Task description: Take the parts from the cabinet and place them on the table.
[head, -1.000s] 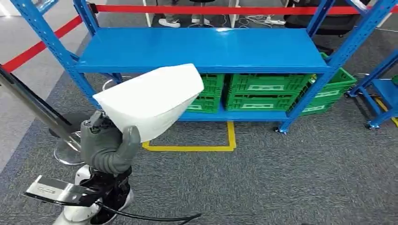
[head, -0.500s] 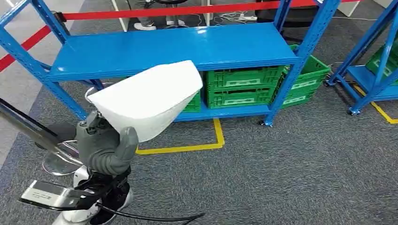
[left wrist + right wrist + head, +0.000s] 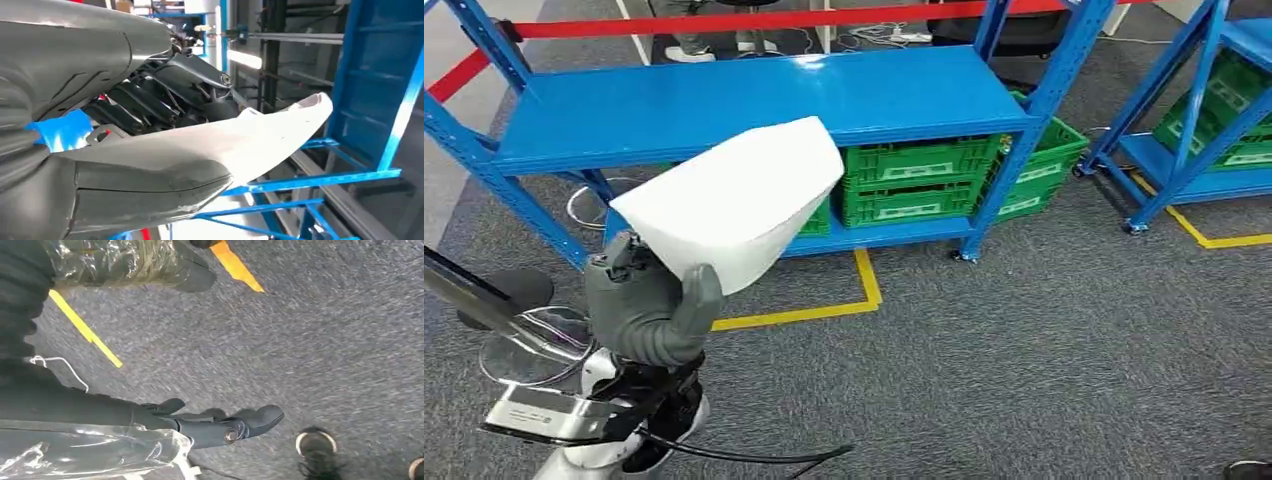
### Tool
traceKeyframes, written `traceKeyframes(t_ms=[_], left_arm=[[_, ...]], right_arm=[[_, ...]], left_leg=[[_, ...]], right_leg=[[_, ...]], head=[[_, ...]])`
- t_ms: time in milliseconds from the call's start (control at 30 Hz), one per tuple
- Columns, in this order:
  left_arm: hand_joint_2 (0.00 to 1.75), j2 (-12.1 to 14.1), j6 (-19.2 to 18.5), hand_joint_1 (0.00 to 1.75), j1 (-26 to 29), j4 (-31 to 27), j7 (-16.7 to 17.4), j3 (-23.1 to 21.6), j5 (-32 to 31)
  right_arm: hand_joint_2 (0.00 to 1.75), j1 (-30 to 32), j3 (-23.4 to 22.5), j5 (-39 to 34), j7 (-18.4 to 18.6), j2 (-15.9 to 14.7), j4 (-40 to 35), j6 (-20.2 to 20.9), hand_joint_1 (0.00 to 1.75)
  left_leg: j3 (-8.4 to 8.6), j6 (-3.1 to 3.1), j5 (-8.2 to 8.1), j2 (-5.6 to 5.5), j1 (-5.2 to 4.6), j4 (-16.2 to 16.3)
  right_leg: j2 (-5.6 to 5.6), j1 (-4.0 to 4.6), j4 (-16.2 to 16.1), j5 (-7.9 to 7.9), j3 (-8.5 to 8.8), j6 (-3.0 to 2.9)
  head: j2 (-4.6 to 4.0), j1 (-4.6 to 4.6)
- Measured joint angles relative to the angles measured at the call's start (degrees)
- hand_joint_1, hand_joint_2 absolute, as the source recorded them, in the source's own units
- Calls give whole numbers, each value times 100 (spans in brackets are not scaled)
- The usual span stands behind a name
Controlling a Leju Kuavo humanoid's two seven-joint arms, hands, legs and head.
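1. Since the earlier head pictures the whole scene slides to the left, because the camera turns; a second blue rack (image 3: 1194, 110) comes in at the right edge, while the white part keeps its place in the left hand.
2. Head view: the left hand (image 3: 649, 310) is raised at the lower left and grips the white part (image 3: 734, 200) from below, its thick grey thumb pressed on the front face of the part.
3. Head view: the white part is a smooth shell, narrow at its upper end and wide where the hand holds it; it is in the air, in front of the left end of the blue cabinet (image 3: 754, 100).
4. Head view: green crates (image 3: 914, 180) stand on the lower shelf of the cabinet, under its top shelf; yellow tape (image 3: 824, 305) lies on the grey carpet before it, and a red barrier band (image 3: 754, 18) runs behind.
5. Left wrist view: the left hand (image 3: 150, 105) has its dark fingers behind the white part (image 3: 240, 140) and the grey thumb under it, so the part is pinched between them.
6. Right wrist view: the right hand (image 3: 220, 425) hangs over the grey carpet with its fingers straight and apart, holding nothing; yellow tape (image 3: 85, 330) crosses the floor beside it.
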Motion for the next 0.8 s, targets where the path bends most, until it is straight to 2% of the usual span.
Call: traceKeyframes(t_ms=[33, 67, 100, 133, 167, 200, 233, 267, 367, 400, 433, 467, 533, 567, 600, 633, 667, 700, 733, 767, 800], left_arm=[[175, 4, -2, 175, 0, 2, 0, -2, -2], [175, 4, 0, 175, 2, 9, 2, -4, -2], [175, 7, 0, 175, 2, 18, 0, -4, -2], [175, 7, 0, 175, 1, 20, 2, -4, -2], [175, 7, 0, 175, -1, 20, 2, -7, -2], [175, 4, 2, 175, -4, 20, 4, -7, -13], [175, 4, 20, 175, -3, 20, 15, -7, -61], [175, 9, 57, 175, -6, 20, 35, -4, -140], [175, 20, 92, 175, -1, 22, 162, -20, -249], [175, 26, 92, 175, 10, 24, 181, -20, -251], [175, 54, 92, 175, 27, 22, 201, -20, -256], [175, 92, 98, 175, 62, 22, 210, -20, -262], [175, 164, 118, 175, 149, 24, 210, -20, -295], [175, 197, 118, 175, 191, 24, 208, -20, -299], [175, 221, 120, 175, 223, 24, 203, -20, -306], [175, 249, 120, 175, 238, 24, 201, -17, -315], [175, 262, 108, 175, 251, 24, 199, -18, -315], [175, 275, 62, 175, 267, 24, 192, -20, -315], [175, 297, 24, 175, 272, 24, 173, -20, -315], [175, 304, -15, 175, 267, 37, 144, -22, -321], [175, 302, -44, 175, 245, 50, 131, -37, -339]], right_arm=[[175, 0, -2, 0, 0, 0, -2, 0, 0], [175, 7, -4, 0, 0, 0, -4, 0, 0], [175, 18, -7, 0, 0, -7, -7, 0, 0], [175, 21, -11, 0, 0, -11, -7, 0, 0], [175, 20, -15, 0, 0, -15, -7, 0, 0], [175, 12, -15, 7, 2, -17, -9, 2, 0], [175, -2, -15, 31, 15, -17, -9, 13, 0], [175, -33, -15, 61, 26, -17, -9, 50, 0], [175, -26, -15, 160, 98, -15, -4, 101, 0], [175, -29, -15, 234, 133, 0, 2, 123, 0], [175, -40, -7, 312, 179, 11, 7, 149, 0], [175, -55, 2, 370, 210, 11, 7, 157, 0], [175, -72, 37, 483, 251, 13, 37, 194, 0], [175, -68, 68, 536, 286, 13, 55, 201, 0], [175, -62, 98, 582, 321, 13, 68, 203, 0], [175, -58, 126, 646, 366, 13, 87, 218, 0], [175, -60, 152, 683, 404, 13, 98, 231, 0], [175, -64, 183, 723, 420, 13, 109, 253, 0], [175, -67, 219, 734, 428, 13, 116, 258, 0], [175, -85, 258, 737, 450, 13, 127, 258, 0], [175, -92, 269, 734, 472, 13, 131, 258, 0]], left_leg=[[-15, 5, 4, 47, -11, 3], [-22, 8, 5, 87, -22, 4], [-20, 8, 6, 128, -32, 5], [-14, 7, 5, 160, -39, 7], [-6, 6, 4, 188, -47, 7], [9, -4, -2, 218, -56, 8], [5, -18, -9, 243, -85, 9], [-25, -47, -6, 264, -115, 36], [-22, -112, 10, 370, -112, 27], [-36, -166, -52, 319, -99, 56], [-71, -207, -178, 170, -90, 177], [-231, -233, -440, 83, -70, 563], [-624, -263, -858, 55, -48, 1468], [-747, -270, -919, 54, -48, 1737], [-755, -271, -856, 54, -42, 1764], [-656, -265, -653, 53, -34, 1557], [-463, -248, -383, 39, -30, 1152], [-234, -224, -127, -29, -27, 685], [-66, -194, 9, -195, -17, 315], [-3, -170, -29, -230, -5, 159], [-5, -159, -92, -216, -10, 106]], right_leg=[[-7, 0, 445, -176, -200, 13], [-7, 1, 690, -231, -298, 17], [-8, 2, 613, -123, -229, 11], [-16, 5, 282, 73, -37, -6], [-46, 10, -200, 302, 229, -32], [-159, 25, -862, 557, 595, -70], [-353, 63, -1156, 486, 752, -101], [-330, 77, -1212, 503, 789, -140], [-228, 82, -1196, 529, 739, -196], [-201, 35, -1236, 570, 755, -256], [-166, 29, -1236, 580, 746, -277], [-126, 28, -1236, 590, 736, -298], [-35, 31, -1232, 600, 713, -312], [9, 31, -1229, 603, 707, -316], [51, 30, -1227, 603, 707, -316], [103, 30, -1219, 604, 707, -314], [151, 30, -1210, 605, 709, -311], [196, 30, -1199, 606, 714, -305], [228, 26, -1197, 606, 703, -289], [277, 70, -1144, 599, 661, -250], [302, 60, -1131, 624, 596, -212]], head=[[0, 7], [0, 7], [0, 9], [0, 9], [0, 9], [0, 11], [0, 7], [0, 2], [0, 0], [0, 2], [0, -13], [0, -17], [0, -9], [0, -13], [0, -13], [0, -15], [0, -9], [-2, -13], [0, -11], [0, -7], [0, -7]])
